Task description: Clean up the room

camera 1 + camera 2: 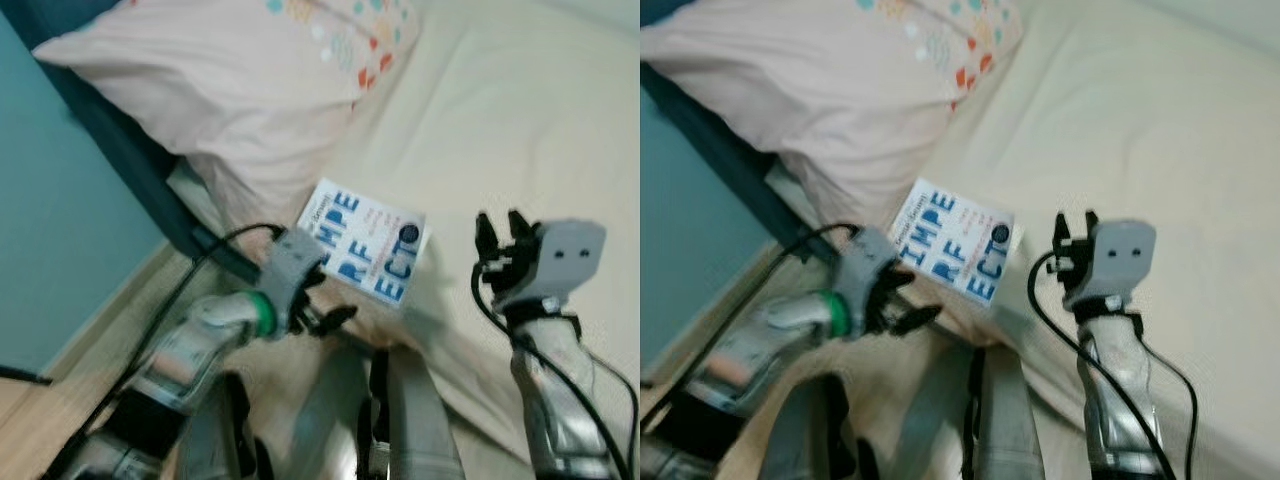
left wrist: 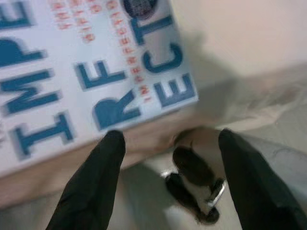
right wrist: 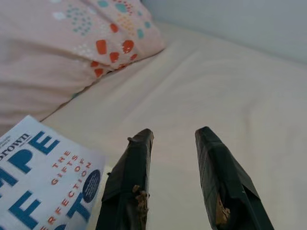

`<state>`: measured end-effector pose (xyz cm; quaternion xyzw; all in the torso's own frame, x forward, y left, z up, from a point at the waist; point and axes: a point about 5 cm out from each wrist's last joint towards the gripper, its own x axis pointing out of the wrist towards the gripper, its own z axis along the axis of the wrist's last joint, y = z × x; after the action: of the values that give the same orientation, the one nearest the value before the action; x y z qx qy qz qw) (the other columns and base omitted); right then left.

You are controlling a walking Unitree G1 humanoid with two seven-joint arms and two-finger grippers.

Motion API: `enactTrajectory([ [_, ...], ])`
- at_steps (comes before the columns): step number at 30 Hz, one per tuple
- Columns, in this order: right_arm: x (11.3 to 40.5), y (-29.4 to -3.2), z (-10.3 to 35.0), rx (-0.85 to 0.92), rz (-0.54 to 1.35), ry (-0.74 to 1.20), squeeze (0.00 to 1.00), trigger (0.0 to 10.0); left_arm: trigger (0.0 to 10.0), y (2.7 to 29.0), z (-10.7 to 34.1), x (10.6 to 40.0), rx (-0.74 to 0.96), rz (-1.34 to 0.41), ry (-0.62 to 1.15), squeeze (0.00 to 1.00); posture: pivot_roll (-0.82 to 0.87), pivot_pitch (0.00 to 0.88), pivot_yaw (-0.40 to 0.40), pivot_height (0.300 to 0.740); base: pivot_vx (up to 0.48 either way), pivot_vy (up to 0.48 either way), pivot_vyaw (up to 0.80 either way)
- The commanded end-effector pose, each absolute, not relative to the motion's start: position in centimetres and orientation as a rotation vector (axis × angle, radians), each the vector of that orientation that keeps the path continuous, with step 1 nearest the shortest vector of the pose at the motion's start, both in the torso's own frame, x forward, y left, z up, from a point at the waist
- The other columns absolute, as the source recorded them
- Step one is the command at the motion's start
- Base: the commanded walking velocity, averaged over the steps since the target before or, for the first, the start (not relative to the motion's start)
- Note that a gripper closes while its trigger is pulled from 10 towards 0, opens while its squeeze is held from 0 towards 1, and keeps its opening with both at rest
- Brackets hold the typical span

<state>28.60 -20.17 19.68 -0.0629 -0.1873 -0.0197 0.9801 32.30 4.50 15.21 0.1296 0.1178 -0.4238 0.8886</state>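
We log 1 book [image 1: 366, 243]: white softcover, big blue block letters, small red subtitle txt, dark round badge. Closed, face up, lying flat but skewed at bed's near edge, just beside pink pillow [image 1: 235, 85].

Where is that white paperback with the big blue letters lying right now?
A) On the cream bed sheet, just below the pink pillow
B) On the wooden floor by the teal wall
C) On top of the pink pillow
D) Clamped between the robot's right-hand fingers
A: the white paperback book with big blue letters lies flat on the cream bed sheet near the bed's edge, just below the pink pillow, with neither gripper holding it.
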Motion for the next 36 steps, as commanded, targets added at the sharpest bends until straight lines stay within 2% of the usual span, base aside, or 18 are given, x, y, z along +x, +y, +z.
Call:
enactTrajectory([
  [1, 28.5, -20.4, 19.3, -0.115, -0.043, -0.367, 0.00, 10.0, 10.0, 3.8, 13.2, 32.1, 0.314, -0.876, 0.306, 0.00, -0.13, 0.301, 0.056, 0.581, 0.000, 0.000, 0.00],
  [4, 28.5, -20.4, 19.4, -0.116, -0.041, -0.369, 0.00, 10.0, 10.0, 2.8, 12.9, 32.7, 0.309, -0.855, 0.329, 0.00, -0.14, 0.300, 0.054, 0.581, 0.000, 0.000, 0.00],
  [6, 28.7, -20.5, 19.6, -0.121, -0.043, -0.375, 0.00, 10.0, 10.0, 0.9, 12.2, 33.7, 0.371, -0.802, 0.354, 0.00, -0.15, 0.301, 0.059, 0.581, 0.000, 0.000, 0.00],
  [10, 28.6, -20.5, 19.7, -0.122, -0.047, -0.380, 0.00, 10.0, 10.0, 0.2, 12.3, 34.0, 0.337, -0.821, 0.370, 0.00, -0.16, 0.304, 0.061, 0.581, 0.000, 0.000, 0.00],
  [12, 28.2, -20.7, 19.3, -0.118, -0.060, -0.371, 0.00, 10.0, 10.0, 1.0, 13.3, 34.1, 0.232, -0.905, 0.354, 0.00, -0.16, 0.304, 0.061, 0.581, 0.000, 0.000, 0.00],
  [15, 28.1, -20.9, 19.1, -0.115, -0.065, -0.364, 0.00, 10.0, 10.0, 1.7, 13.6, 34.3, 0.231, -0.918, 0.339, 0.00, -0.16, 0.304, 0.061, 0.581, 0.000, 0.000, 0.00],
  [19, 28.2, -20.8, 18.9, -0.108, -0.065, -0.358, 0.00, 10.0, 10.0, 5.5, 14.2, 34.4, 0.267, -0.925, 0.315, 0.00, -0.13, 0.316, 0.068, 0.581, 0.000, 0.000, 0.00],
  [24, 28.3, -20.5, 18.9, -0.103, -0.058, -0.358, 0.00, 10.0, 10.0, 7.2, 13.3, 33.8, 0.346, -0.935, 0.331, 0.00, -0.12, 0.318, 0.061, 0.581, 0.000, 0.000, 0.00],
  [30, 28.5, -20.4, 18.9, -0.101, -0.050, -0.357, 0.00, 10.0, 10.0, 6.9, 10.9, 33.5, 0.333, -0.900, 0.400, 0.00, -0.13, 0.321, 0.052, 0.581, 0.000, 0.000, 0.00],
  [31, 28.4, -20.4, 19.1, -0.101, -0.048, -0.361, 0.00, 10.0, 10.0, 6.0, 10.6, 34.2, 0.316, -0.843, 0.386, 0.00, -0.13, 0.321, 0.052, 0.581, 0.000, 0.000, 0.00],
  [34, 28.4, -20.3, 19.1, -0.101, -0.048, -0.362, 0.00, 10.0, 10.0, 5.8, 10.6, 34.2, 0.312, -0.831, 0.381, 0.00, -0.13, 0.321, 0.052, 0.581, 0.000, 0.000, 0.00],
  [36, 28.5, -20.2, 19.2, -0.100, -0.038, -0.361, 0.00, 10.0, 10.0, 4.7, 11.2, 35.1, 0.314, -0.789, 0.318, 0.00, -0.15, 0.320, 0.043, 0.581, 0.000, 0.000, 0.00],
])
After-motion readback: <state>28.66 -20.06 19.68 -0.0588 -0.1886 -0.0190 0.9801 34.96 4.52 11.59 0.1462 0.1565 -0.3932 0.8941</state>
